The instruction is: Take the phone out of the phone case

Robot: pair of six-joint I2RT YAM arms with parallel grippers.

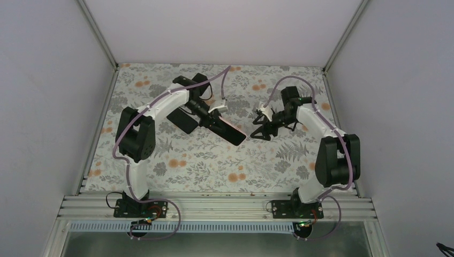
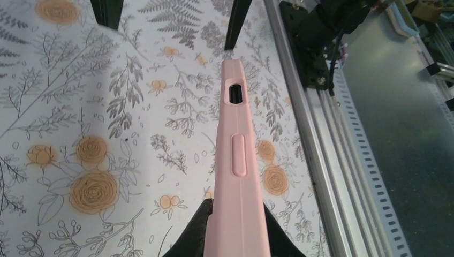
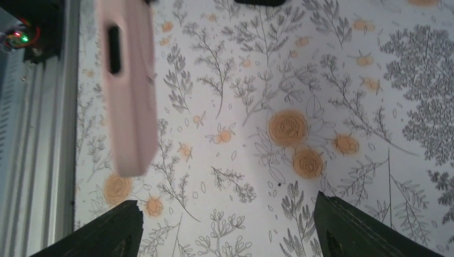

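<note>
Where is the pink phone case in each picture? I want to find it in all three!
Top external: the pink phone case is near the middle, looking dark from above, held in the left gripper.
Left wrist: it runs up the middle, seen edge-on.
Right wrist: it is at upper left, blurry.
Shared landmark: the metal rail at the table's near edge, on the right in the left wrist view, on the left in the right wrist view.

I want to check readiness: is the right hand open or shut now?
Open. In the right wrist view the right hand shows its black fingers wide apart, with only flowered table cover between them.
</note>
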